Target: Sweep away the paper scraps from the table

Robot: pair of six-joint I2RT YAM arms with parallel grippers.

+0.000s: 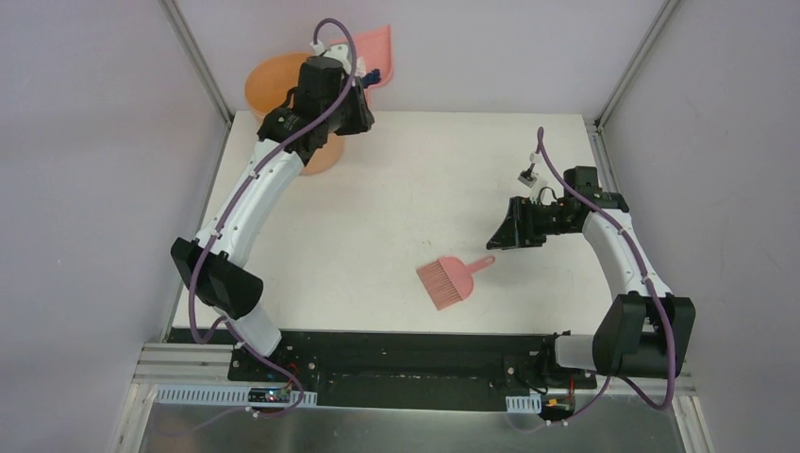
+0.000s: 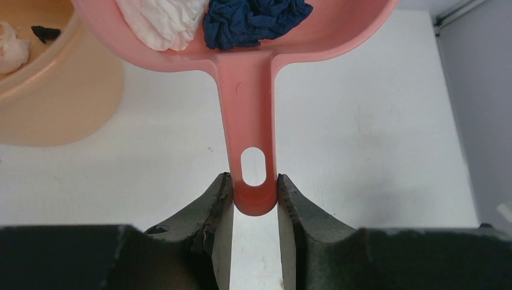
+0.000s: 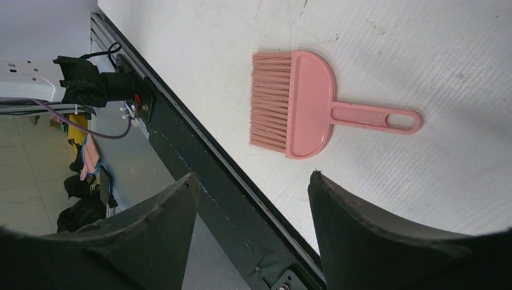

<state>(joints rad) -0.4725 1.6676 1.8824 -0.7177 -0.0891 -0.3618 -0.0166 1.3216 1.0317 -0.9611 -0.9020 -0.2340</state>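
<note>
My left gripper (image 2: 254, 190) is shut on the handle end of the salmon-pink dustpan (image 2: 250, 103). It holds the pan off the table at the far left corner (image 1: 375, 45). A white paper wad (image 2: 163, 21) and a dark blue one (image 2: 253, 21) lie in the pan. The orange bucket (image 2: 57, 106) is just left of the pan, with a pale wad (image 2: 12, 51) and a black scrap (image 2: 45, 33) inside. My right gripper (image 3: 253, 184) is open and empty, hovering right of the salmon-pink hand brush (image 3: 302, 106). I see no loose scraps on the white table (image 1: 425, 179).
The brush lies flat near the table's front middle (image 1: 453, 280), bristles toward the left and slightly to the front. The bucket (image 1: 283, 90) stands on the table at the far left corner. Metal frame posts (image 1: 627, 66) rise at the back corners, with grey walls behind.
</note>
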